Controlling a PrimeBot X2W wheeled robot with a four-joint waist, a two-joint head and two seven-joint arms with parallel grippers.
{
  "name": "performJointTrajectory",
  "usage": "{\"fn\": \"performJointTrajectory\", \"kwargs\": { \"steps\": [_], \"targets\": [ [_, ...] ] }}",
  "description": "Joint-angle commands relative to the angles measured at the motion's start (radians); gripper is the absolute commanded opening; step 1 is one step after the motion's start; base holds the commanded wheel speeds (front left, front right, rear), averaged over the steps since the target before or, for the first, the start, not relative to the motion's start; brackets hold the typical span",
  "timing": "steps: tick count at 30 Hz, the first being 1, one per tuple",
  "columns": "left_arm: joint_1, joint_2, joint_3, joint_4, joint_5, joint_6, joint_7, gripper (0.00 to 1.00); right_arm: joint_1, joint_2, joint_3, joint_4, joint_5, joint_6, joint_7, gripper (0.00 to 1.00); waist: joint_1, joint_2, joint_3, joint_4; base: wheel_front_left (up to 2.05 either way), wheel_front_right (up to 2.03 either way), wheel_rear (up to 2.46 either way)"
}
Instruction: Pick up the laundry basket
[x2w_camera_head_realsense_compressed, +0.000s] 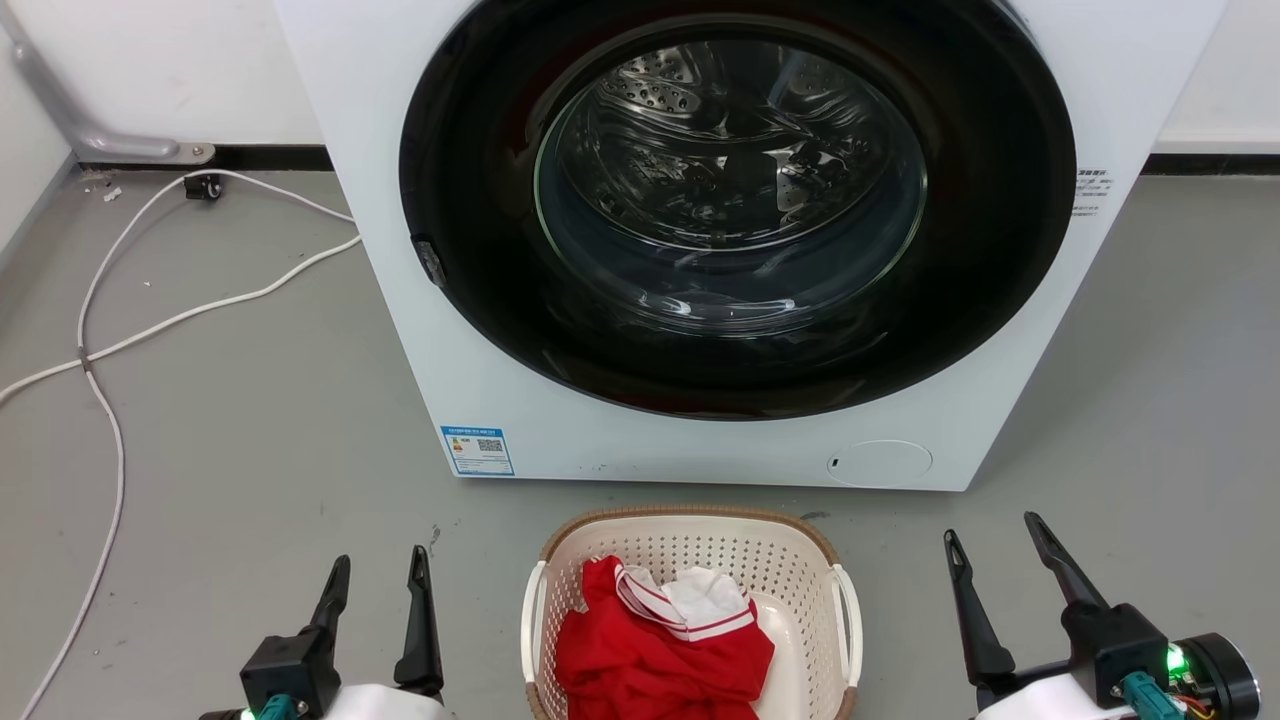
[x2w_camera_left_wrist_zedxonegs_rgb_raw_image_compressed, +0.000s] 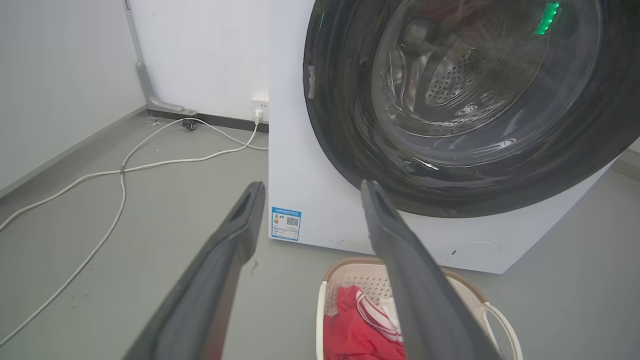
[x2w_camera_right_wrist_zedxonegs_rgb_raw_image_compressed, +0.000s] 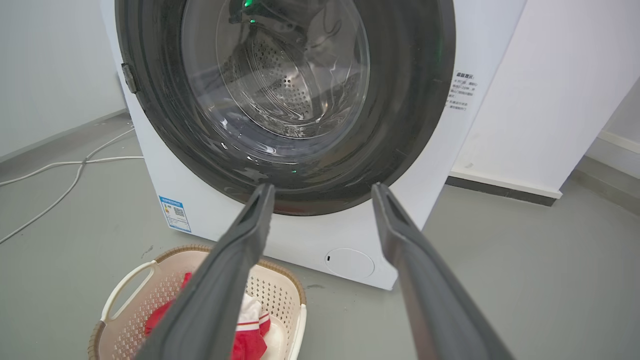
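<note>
The laundry basket (x2w_camera_head_realsense_compressed: 720, 548) sits on the grey floor (x2w_camera_head_realsense_compressed: 250, 450) just in front of the washing machine (x2w_camera_head_realsense_compressed: 400, 300), at the bottom middle of the head view. A red and white garment (x2w_camera_head_realsense_compressed: 650, 650) is bundled inside it. The left gripper (x2w_camera_head_realsense_compressed: 380, 556) hovers off the basket's left side and the right gripper (x2w_camera_head_realsense_compressed: 990, 527) off its right side. Both are apart from it and touch nothing. Each pair of fingers is spread fairly wide, empty, and points toward the machine. A white cable (x2w_camera_head_realsense_compressed: 110, 430) trails over the floor farther left.
</note>
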Motion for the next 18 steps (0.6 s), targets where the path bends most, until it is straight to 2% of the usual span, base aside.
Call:
{"fn": "performJointTrajectory", "kwargs": {
  "steps": [1,18],
  "targets": [
    [0.006,0.002,-0.003,0.002,0.018,0.004,-0.008,1.00,0.013,-0.003,-0.001,0.003,-0.018,0.000,-0.009,1.00,0.0000,0.0000,0.000,0.001,0.00,0.00,0.00],
    [0.007,0.001,0.005,0.022,0.018,0.014,-0.007,1.00,0.004,-0.003,-0.011,0.043,-0.002,0.000,-0.007,1.00,0.0000,0.0000,-0.003,0.001,0.00,0.00,0.00]
  ]
}}
